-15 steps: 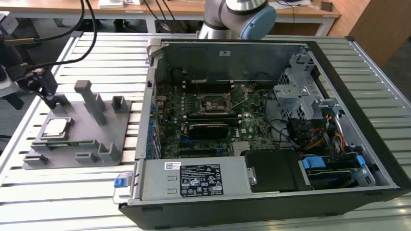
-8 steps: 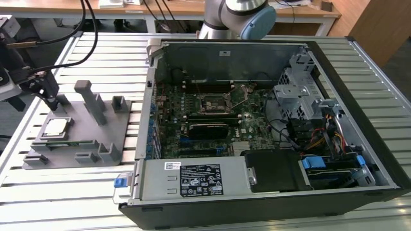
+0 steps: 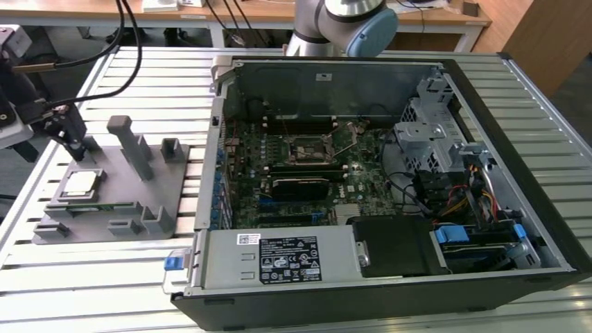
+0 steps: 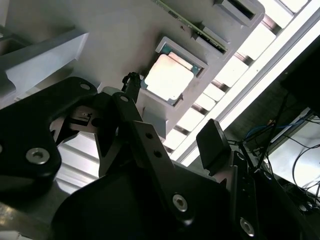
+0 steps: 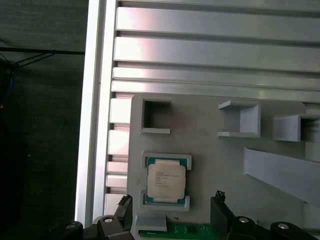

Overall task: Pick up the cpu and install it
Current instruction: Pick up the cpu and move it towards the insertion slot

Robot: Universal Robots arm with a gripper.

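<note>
Gripper: jaws spread apart with nothing between them; in the first wrist view the two black fingers stand on either side of the chip's pocket.
Gripper position: above the grey tray, at the exterior view's left, clear of the chip.
Cpu: lies flat in its square pocket on the tray, silvery top up, untouched.
Memory stick: green strip lying in a slot just beside the cpu pocket.
Tray posts: several grey upright blocks around the pocket.
Table: slatted metal surface under the tray.
Computer case: open, beside the tray at the exterior view's right.
Socket: on the motherboard inside the case, well apart from the cpu.
</note>
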